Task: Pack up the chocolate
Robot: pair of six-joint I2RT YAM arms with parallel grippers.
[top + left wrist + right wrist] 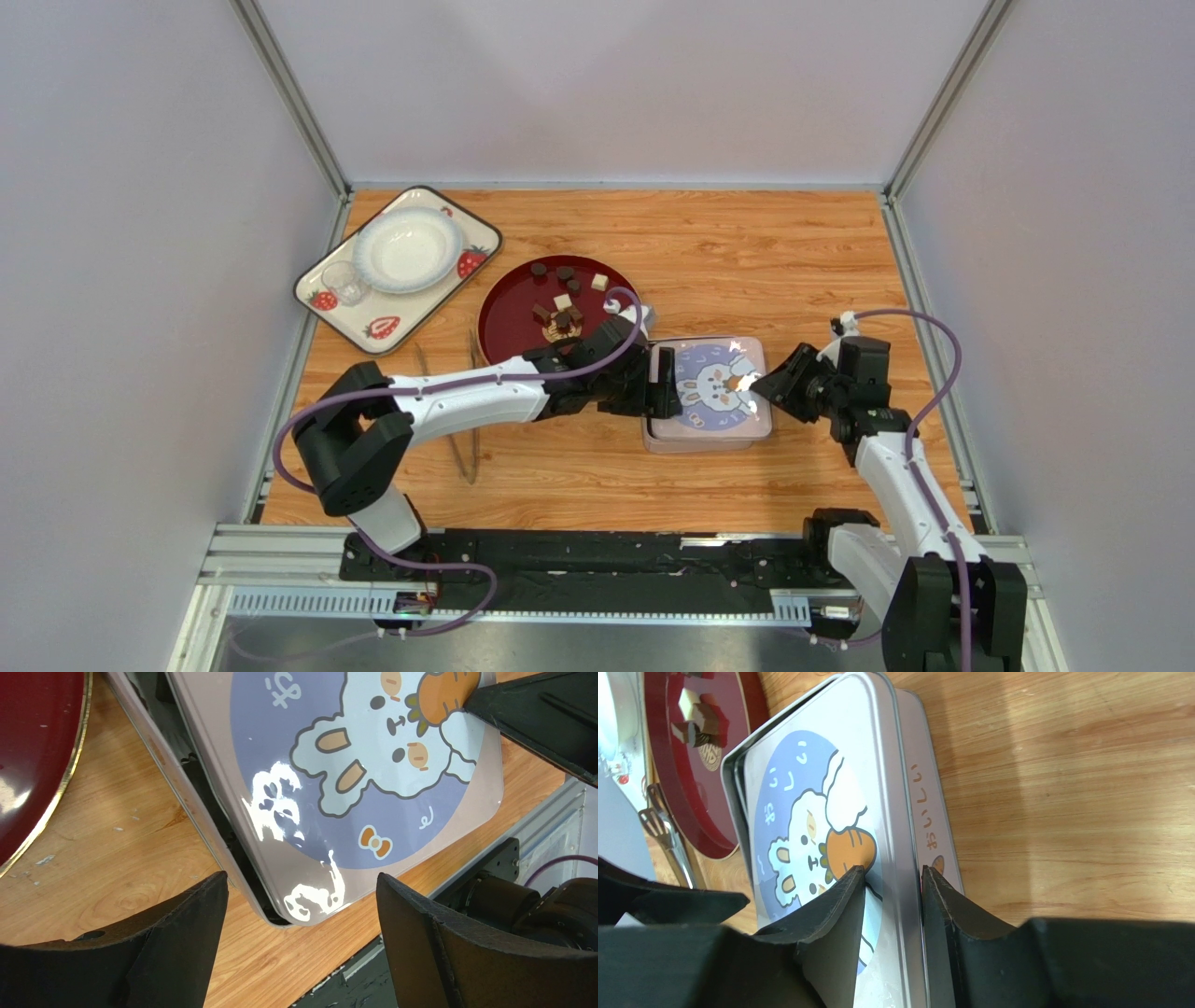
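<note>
Chocolate (563, 319) lies on the red plate (512, 315), beyond the wide-open, empty left end effector (302, 889); right end effector (892, 875) pinches the tin lid (808, 798).

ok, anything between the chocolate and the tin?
Yes: the lid lies over the tin, covering it. The jaws of the right gripper pinch the lid's right rim. The chocolate sits on the red plate next to the tin; nothing else visible stands between them.

The left gripper (302, 882), jaws wide, hovers beside the cartoon-rabbit tin lid (365, 812).
</note>
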